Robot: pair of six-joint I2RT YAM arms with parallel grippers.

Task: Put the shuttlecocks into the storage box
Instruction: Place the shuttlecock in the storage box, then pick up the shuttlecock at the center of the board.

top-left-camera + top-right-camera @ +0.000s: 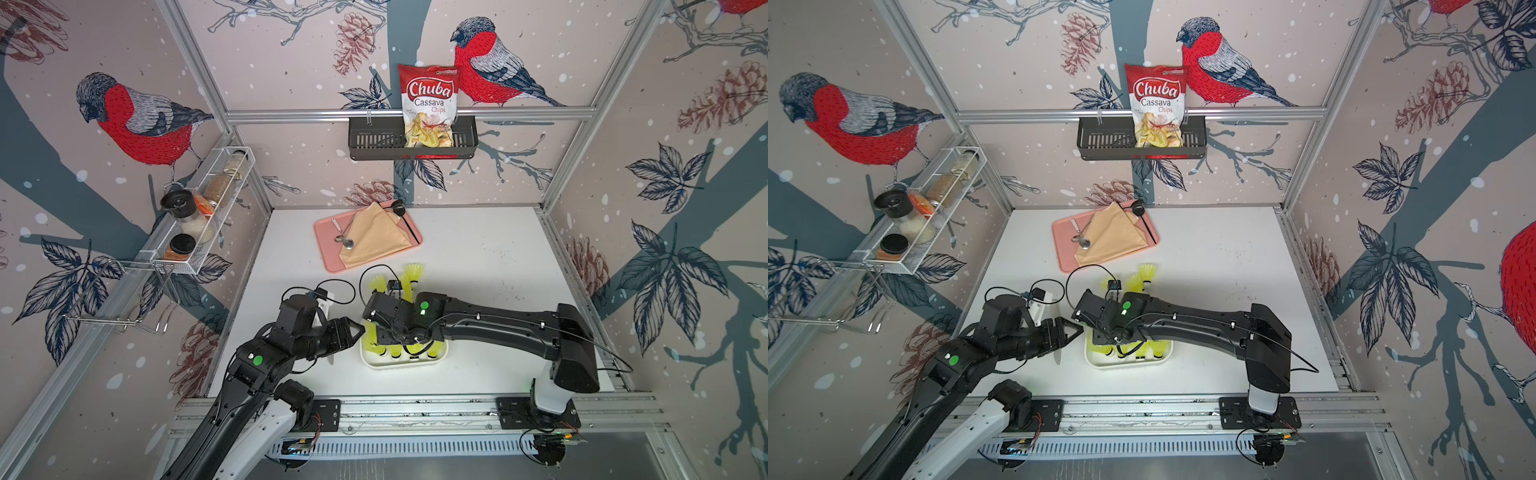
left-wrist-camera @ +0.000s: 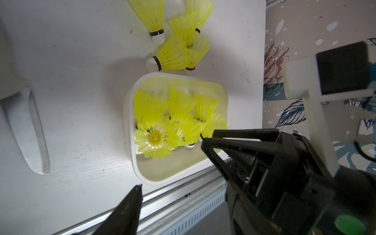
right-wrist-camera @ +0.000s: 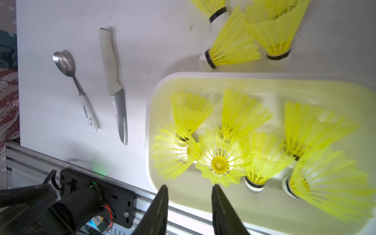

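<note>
We judged this the pick-up step: the right gripper point(image 3: 189, 186) hung over the storage box point(image 3: 203, 74), jaws parted and empty, just above the shuttlecocks point(image 3: 220, 160) inside. The left gripper point(image 1: 360, 331) hovered beside the box, spread and empty. Next, the shuttlecocks in the box needed grasping.

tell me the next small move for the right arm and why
Probably lower the right gripper into the storage box: its jaws stand parted with nothing between them, an upright shuttlecock sits free just past the tips, and several loose shuttlecocks lie on the table beside the box.
</note>
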